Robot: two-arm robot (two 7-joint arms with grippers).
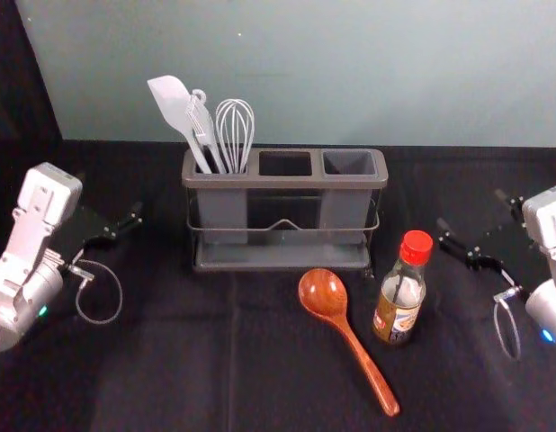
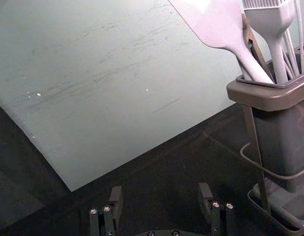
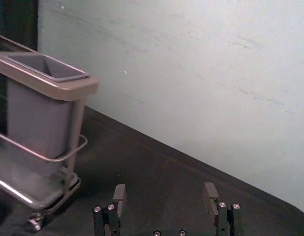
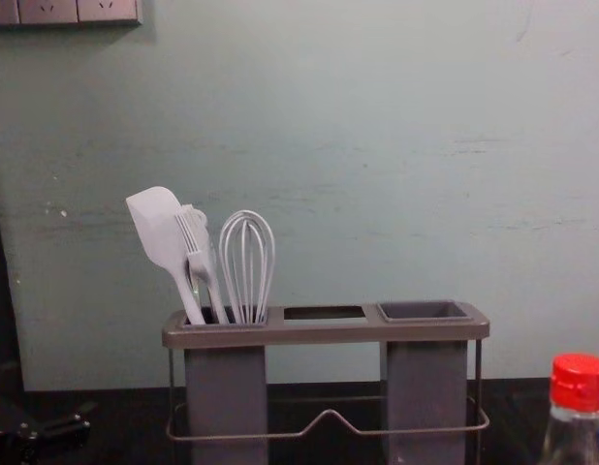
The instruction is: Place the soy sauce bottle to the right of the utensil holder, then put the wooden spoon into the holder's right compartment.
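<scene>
- Soy sauce bottle (image 1: pixel 403 292): upright on the black cloth (image 1: pixel 179 360), right of centre in the head view; it stands nearer the camera than the utensil holder (image 1: pixel 285 181). Red screw cap, clear neck, brown-and-white label around the lower body. In the chest view, cap and shoulder show at the lower right edge.
- Wooden spoon (image 1: pixel 327 304): lying flat just beside the bottle, lower centre of the head view. Glossy, reddish-brown, visible grain. Round bowl towards the holder, with a bright reflection; slender handle slanting to the lower right.
- Holder: centre of the head view, grey-brown rim, wire rail, grey compartments. Pale spatula (image 1: pixel 173 106), brush (image 1: pixel 201 126) and whisk (image 1: pixel 235 130) stand in its left compartment.
- Left gripper (image 1: pixel 109 194): left side of the head view, fingers spread apart.
- Right gripper (image 1: pixel 471 209): right side of the head view, beyond the bottle, fingers likewise spread.
</scene>
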